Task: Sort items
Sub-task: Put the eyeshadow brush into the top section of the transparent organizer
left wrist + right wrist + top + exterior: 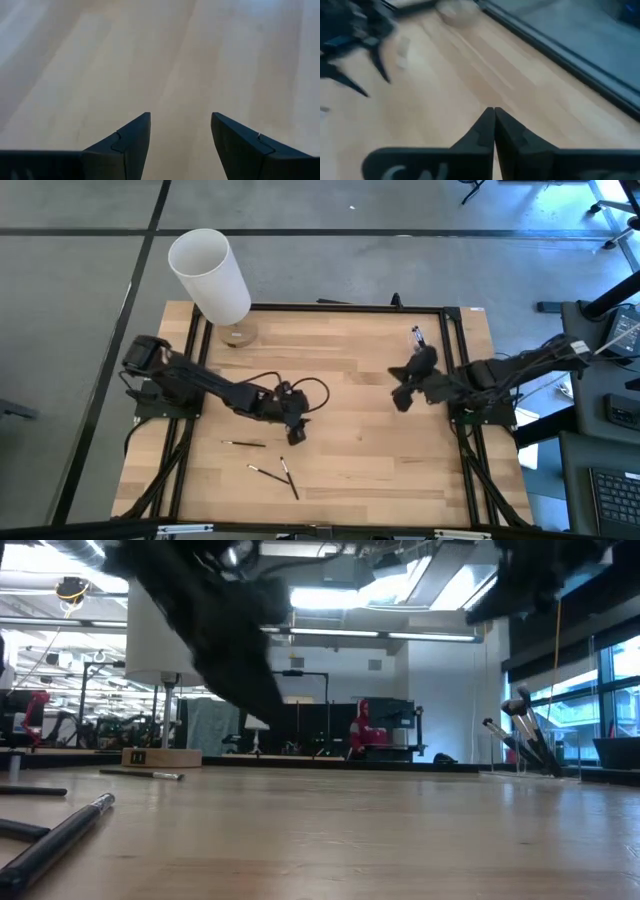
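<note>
Far left on the counter (350,410): white cylinder (210,275), apart from the sorting. Left gripper (292,432) hovering left of centre, fingers (131,145) part open over bare wood, nothing between them. Near left: three loose makeup brushes (272,470), well apart from the clear holder (528,745) of brushes at far right. Best lowered squarely over one handle, closing across it rather than along it. Right gripper (404,396), right of centre, fingers (485,130) pressed together, apparently empty.
</note>
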Robot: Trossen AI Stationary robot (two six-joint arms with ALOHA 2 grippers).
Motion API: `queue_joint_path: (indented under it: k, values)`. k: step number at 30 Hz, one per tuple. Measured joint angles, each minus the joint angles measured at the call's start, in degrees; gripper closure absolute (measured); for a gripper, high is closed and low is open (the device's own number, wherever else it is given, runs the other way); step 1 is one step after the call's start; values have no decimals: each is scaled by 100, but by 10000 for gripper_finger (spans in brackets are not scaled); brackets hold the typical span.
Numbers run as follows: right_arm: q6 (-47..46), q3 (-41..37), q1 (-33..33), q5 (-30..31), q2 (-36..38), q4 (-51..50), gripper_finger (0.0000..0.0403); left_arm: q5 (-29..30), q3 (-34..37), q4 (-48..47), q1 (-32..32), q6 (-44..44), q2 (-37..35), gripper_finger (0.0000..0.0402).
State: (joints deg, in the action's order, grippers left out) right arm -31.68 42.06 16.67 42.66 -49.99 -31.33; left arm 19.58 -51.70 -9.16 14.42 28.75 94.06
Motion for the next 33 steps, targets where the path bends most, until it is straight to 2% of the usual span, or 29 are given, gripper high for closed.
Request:
queue_joint_path:
  k: [5, 9, 14, 17, 22, 26, 29, 31, 33]
  values:
    - [191, 0, 412, 50, -493, 1086, 396, -928, 0, -676, 382, 1475, -617, 199]
    - [-158, -1, 467, 27, -1039, 1137, 385, -1235, -2, -767, 835, 2797, -735, 199]
    - [11, -4, 304, 106, -1647, 1445, 383, -2378, 0, -1438, 1157, 3979, -735, 199]
    - [93, 79, 127, -206, -1747, 1424, 382, -2860, 0, -2128, 1173, 4464, -753, 200]
    - [278, 191, 39, -779, -1681, 1433, 382, -2928, 0, -3234, 901, 4373, -763, 215]
    - [309, 205, 50, -1023, -1565, 1434, 382, -2416, 2, -2983, 779, 4745, -703, 231]
    - [208, 205, 50, -1126, -1506, 1379, 382, -2073, 0, -2610, 799, 5401, -644, 242]
    - [201, 205, 50, -1127, -1504, 1382, 382, -2472, 0, -2661, 777, 5810, -638, 247]
    - [195, 205, 50, -1127, -1504, 1372, 382, -2949, 0, -2878, 641, 5633, -678, 250]
